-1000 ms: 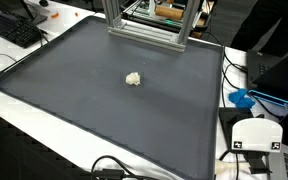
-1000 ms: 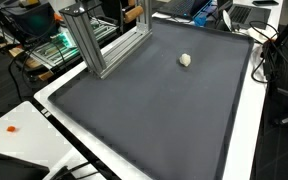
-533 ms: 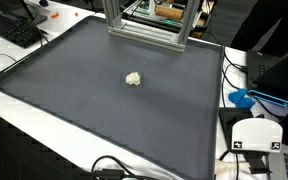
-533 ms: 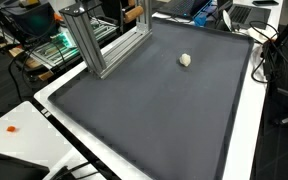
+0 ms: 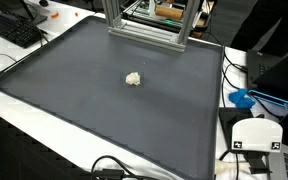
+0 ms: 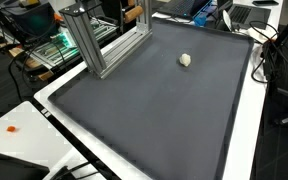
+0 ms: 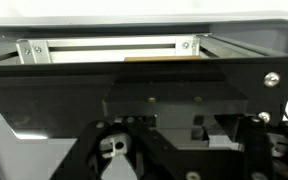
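A small white crumpled lump lies alone near the middle of a dark grey mat; it also shows in an exterior view toward the mat's far side. The arm and gripper show in neither exterior view. In the wrist view only the dark gripper body and linkages fill the lower half, close to a black panel with an aluminium rail above. The fingertips are hidden, and nothing shows between them. The lump is out of the wrist view.
An aluminium frame stands at the mat's back edge, also seen in an exterior view. A keyboard, a blue object, a white device and cables lie on the white table around the mat.
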